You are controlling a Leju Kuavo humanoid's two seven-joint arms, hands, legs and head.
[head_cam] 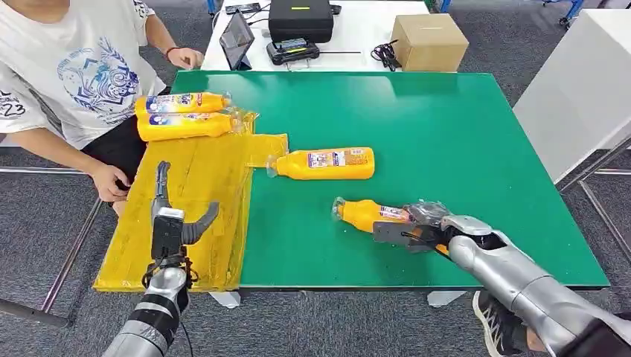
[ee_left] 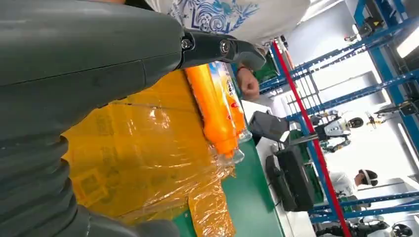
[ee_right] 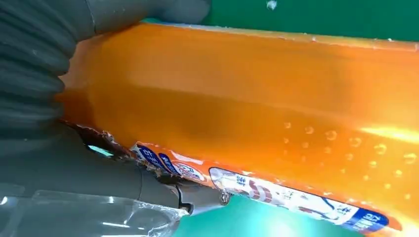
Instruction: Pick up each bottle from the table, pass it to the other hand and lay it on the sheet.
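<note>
My right hand [head_cam: 424,227] grips the orange bottle [head_cam: 366,214] near the table's [head_cam: 461,126] front edge for handover, while my left hand [head_cam: 170,219] waits open-fingered and empty over the yellow sheet [head_cam: 201,178].

Orange bottles [head_cam: 327,163] with blue-and-white labels, a yellow sheet [head_cam: 193,216], and a green table [head_cam: 461,141].

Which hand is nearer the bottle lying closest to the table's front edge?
Right. The right hand grips that bottle at its base; the left hand hovers open over the yellow sheet, well aside.
</note>
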